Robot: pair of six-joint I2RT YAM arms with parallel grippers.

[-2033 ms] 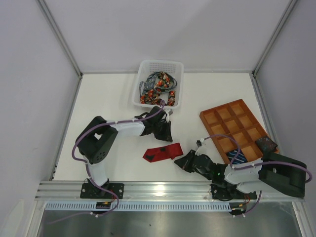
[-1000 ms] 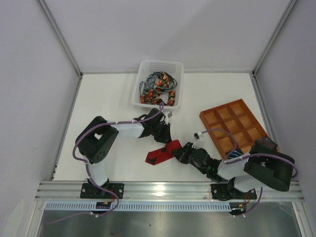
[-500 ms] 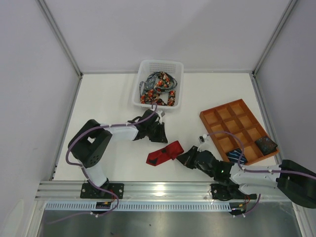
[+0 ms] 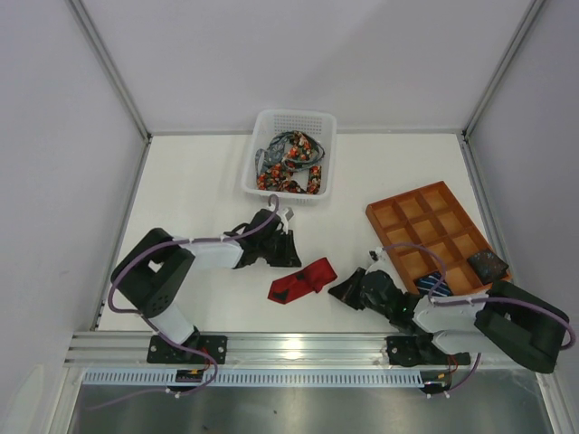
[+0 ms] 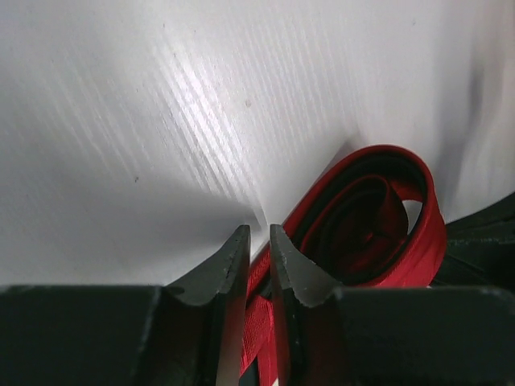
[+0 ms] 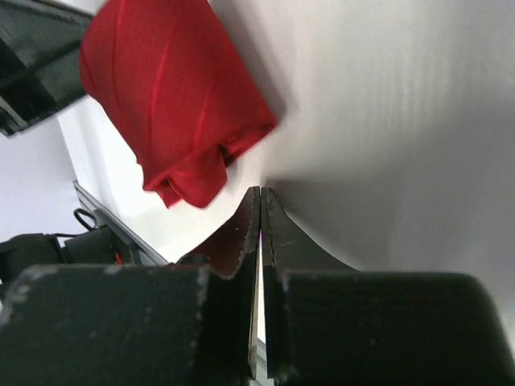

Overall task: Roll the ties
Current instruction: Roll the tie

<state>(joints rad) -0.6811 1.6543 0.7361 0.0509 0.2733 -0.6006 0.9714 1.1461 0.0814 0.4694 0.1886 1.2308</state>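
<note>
Backed off since a second ago, the right gripper [image 6: 260,193] sits pressed together and empty, just beside the loosely coiled red tie [image 4: 303,278] on the table [image 4: 199,181]. The left gripper [image 5: 259,235] has its jaws a sliver apart; whether they pinch the tie's band is unclear. The white basket [image 4: 298,120] holds tangled dotted ties [image 4: 289,167]. The orange tray [image 4: 409,210] holds a navy striped roll [image 4: 434,286] and a dark dotted roll [image 4: 488,264].

I'm working in a robotics lab test cell: my two arms [image 4: 217,251] are sitting bolted to an aluminium rail [image 4: 298,346] along the near edge, and plain white panels [image 4: 298,54] in metal framing are boxing in the bare white counter [image 4: 199,181].
</note>
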